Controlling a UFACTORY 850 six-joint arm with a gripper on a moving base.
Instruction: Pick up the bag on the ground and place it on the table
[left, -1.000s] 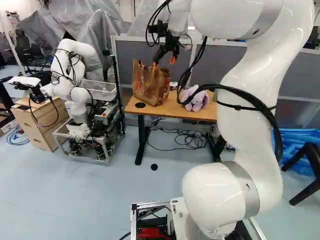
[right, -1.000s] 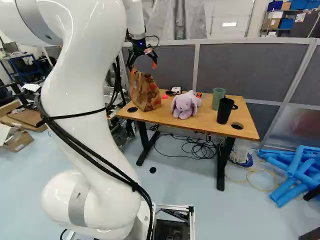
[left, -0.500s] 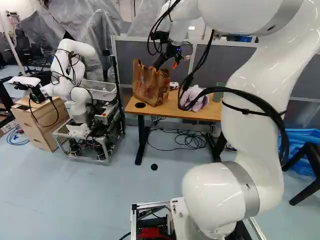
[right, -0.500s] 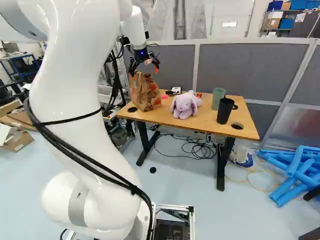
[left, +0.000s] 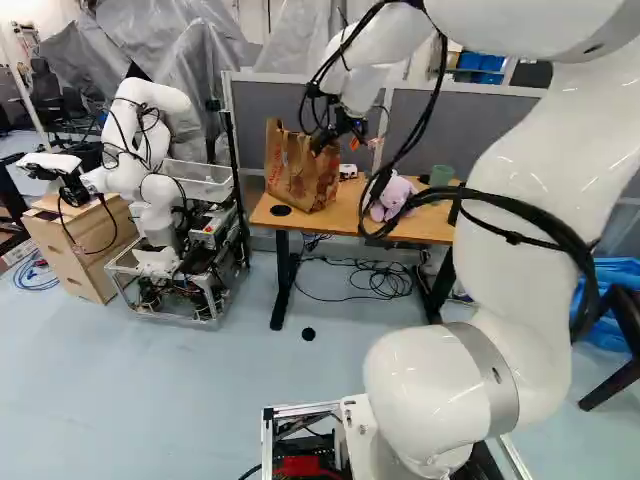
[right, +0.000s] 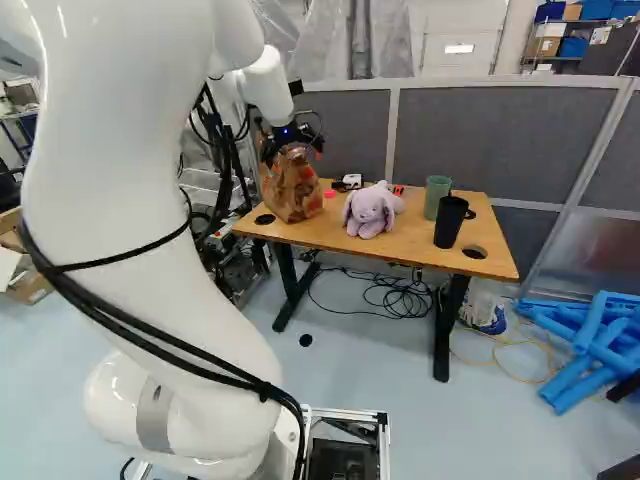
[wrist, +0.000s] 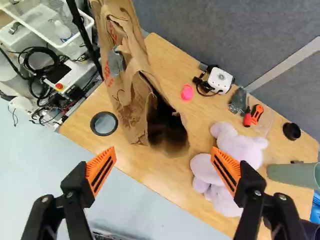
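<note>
Your bag (right: 290, 188) stands upright on the bench (right: 350, 248), at its left end in the right base view. Your pincer (right: 293, 153) is wide, its 2 fingers well apart with nothing gripped. In the wrist view you see the bag ahead of the pincer (wrist: 163, 151), its open mouth facing the gap; neither of the 2 pads (wrist: 101, 167) touches it there. 1 pad stands in front of the rabbit (right: 370, 210), which lies near the bag on the bench. You have a pink disc (wrist: 187, 92) beside the bag, and a green cup (right: 436, 192) and black mug (right: 450, 224) well apart from it, beyond the rabbit.
</note>
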